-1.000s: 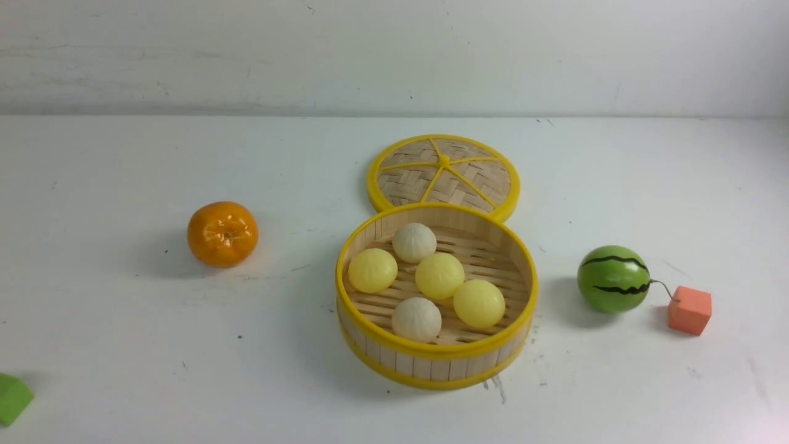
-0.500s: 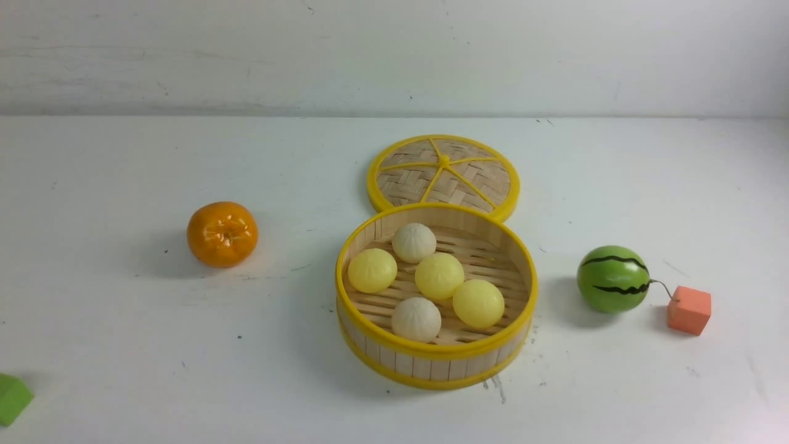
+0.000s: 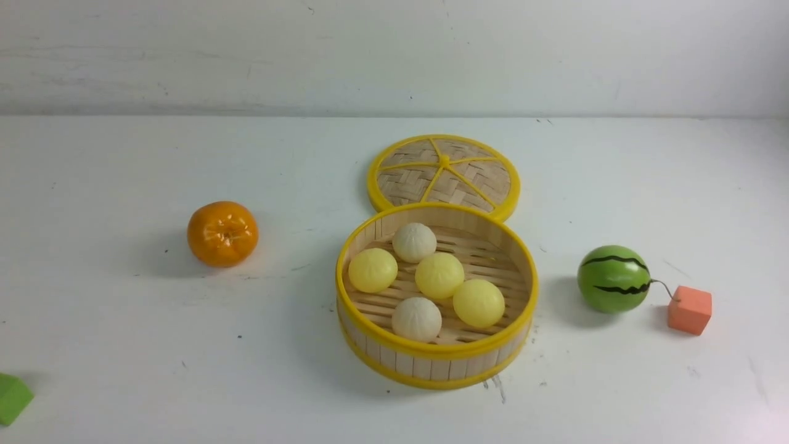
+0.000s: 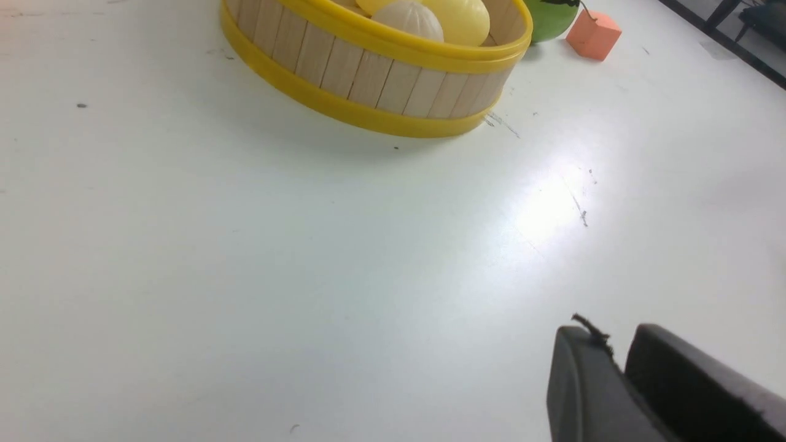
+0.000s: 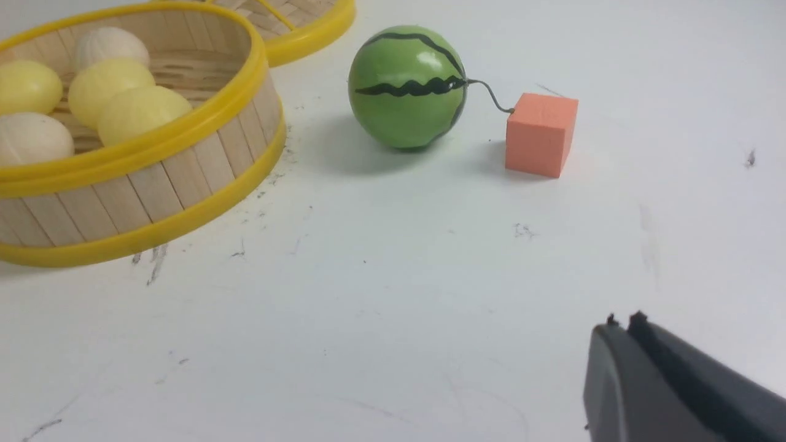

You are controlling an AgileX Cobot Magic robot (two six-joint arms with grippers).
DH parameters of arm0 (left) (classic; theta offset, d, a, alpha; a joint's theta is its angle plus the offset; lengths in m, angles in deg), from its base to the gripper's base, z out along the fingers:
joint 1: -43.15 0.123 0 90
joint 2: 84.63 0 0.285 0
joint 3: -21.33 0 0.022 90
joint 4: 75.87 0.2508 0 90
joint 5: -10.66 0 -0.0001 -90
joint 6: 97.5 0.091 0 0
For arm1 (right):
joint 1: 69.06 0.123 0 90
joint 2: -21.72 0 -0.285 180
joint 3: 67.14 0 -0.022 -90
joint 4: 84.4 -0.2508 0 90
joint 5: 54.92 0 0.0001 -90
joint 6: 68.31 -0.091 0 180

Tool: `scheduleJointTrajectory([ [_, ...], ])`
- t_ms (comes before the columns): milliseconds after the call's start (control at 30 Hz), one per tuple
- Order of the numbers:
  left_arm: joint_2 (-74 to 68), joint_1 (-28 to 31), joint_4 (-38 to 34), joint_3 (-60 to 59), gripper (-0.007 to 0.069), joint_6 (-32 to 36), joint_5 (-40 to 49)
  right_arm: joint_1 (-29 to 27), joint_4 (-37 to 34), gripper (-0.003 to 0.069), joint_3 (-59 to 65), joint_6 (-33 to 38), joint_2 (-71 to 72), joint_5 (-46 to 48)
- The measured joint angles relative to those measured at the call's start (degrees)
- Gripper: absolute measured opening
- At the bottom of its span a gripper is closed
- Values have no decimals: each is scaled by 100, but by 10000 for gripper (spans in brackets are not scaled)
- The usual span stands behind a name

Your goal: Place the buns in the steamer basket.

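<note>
Inside the steamer basket (image 3: 436, 370) at table centre, lid (image 3: 444, 171) at its 12 o'clock, lie all five buns (image 3: 439, 275), seemingly light, smooth, roll-prone, best pinched across their widest girth; right end effector (image 5: 621, 324) clenched empty, left end effector (image 4: 617, 350) slightly parted, empty.
</note>
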Motion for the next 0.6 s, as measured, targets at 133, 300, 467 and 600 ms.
scheduleJointTrajectory([
  [133, 0, 0, 0, 0, 102, 0, 5, 0, 0, 4, -4, 0, 0, 6],
  [300, 0, 0, 0, 0, 104, 0, 11, 0, -5, 8, -4, -5, 0, 11],
  [467, 0, 0, 0, -5, 110, 0, 28, 0, -5, 13, -4, -5, 4, 11],
  [600, 0, 0, 0, -5, 113, 0, 40, 0, -5, 15, -4, -5, 4, 11],
])
